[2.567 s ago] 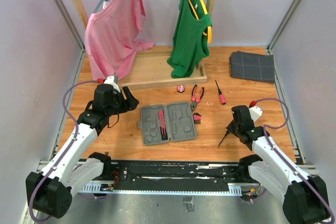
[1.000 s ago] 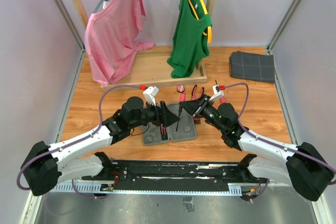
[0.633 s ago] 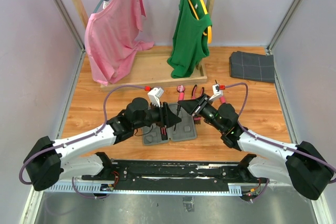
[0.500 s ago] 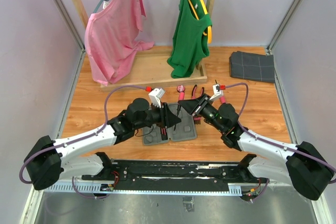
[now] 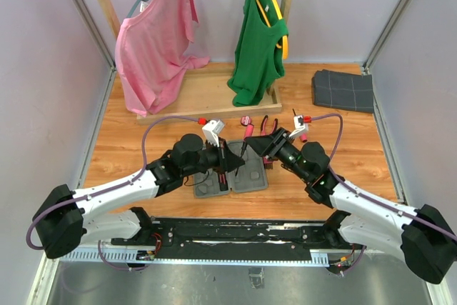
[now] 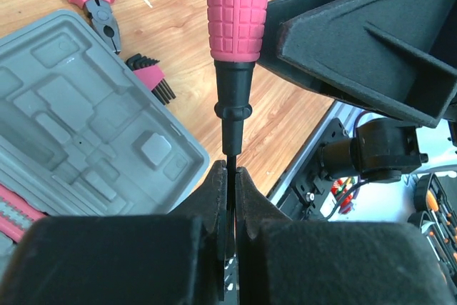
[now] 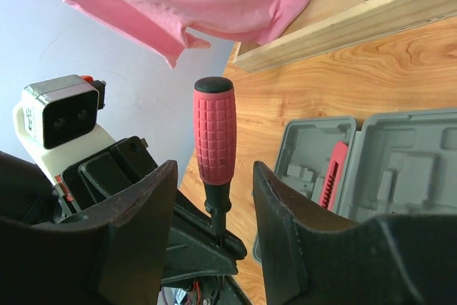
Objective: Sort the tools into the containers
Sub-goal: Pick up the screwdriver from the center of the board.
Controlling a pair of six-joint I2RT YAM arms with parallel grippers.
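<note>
Pink-handled, black-shafted screwdriver [image 6: 236, 12], one gripper holding
Left gripper [image 6: 230, 176] clamped on its thin shaft, handle beyond the fingertips; right gripper [image 7: 214, 171] unclenched, fingers flanking the handle without touching; open grey plastic tool case [image 6: 64, 105] beneath both

Screwdriver [image 6: 236, 12] with knurled pink handle, matt grey plastic case [image 6: 71, 105], wood-grain table [image 6: 187, 51]

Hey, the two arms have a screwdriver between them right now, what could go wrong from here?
1. The left gripper pinches only the thin black shaft of the screwdriver, with the heavier pink handle far above the grip, so it may pivot or slip.
2. The right gripper is open but sits close on both sides of the handle, so a crooked pull-away could knock the tool loose.
3. If dropped, it may bounce off the grey tool case instead of seating in it.
</note>
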